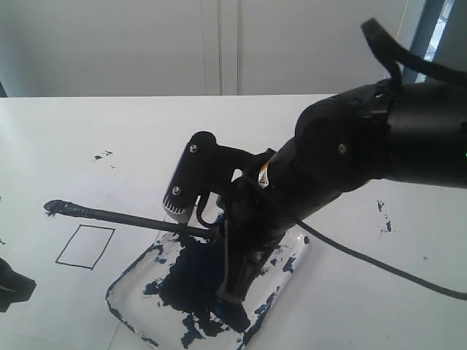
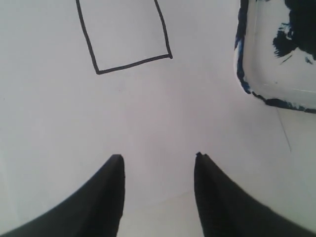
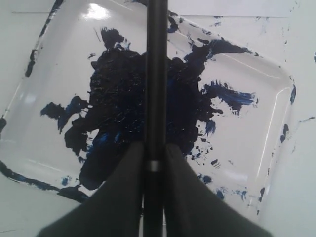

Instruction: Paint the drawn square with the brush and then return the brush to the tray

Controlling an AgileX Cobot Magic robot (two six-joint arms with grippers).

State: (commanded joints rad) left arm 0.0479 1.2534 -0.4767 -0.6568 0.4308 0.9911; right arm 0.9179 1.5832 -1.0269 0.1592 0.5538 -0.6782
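Observation:
My right gripper (image 1: pixel 228 235) hangs over the tray (image 1: pixel 139 273) and is shut on the brush (image 1: pixel 124 216). The long black brush runs leftward from the jaws, its paint-clotted tip (image 1: pixel 55 208) raised just above and left of the drawn square (image 1: pixel 85 246). The square's inside is plain white (image 2: pixel 126 29). In the right wrist view the brush handle (image 3: pixel 156 74) is clamped between both fingers of the right gripper (image 3: pixel 154 148), above the tray's big navy blot (image 3: pixel 123 103). My left gripper (image 2: pixel 158 158) stands open over bare paper, near the square and the tray's corner (image 2: pixel 247 79).
Small paint specks dot the white paper at the back left (image 1: pixel 98 156) and at the right (image 1: pixel 384 216). A black cable (image 1: pixel 379 266) trails from the right arm across the paper. A white wall stands behind the table.

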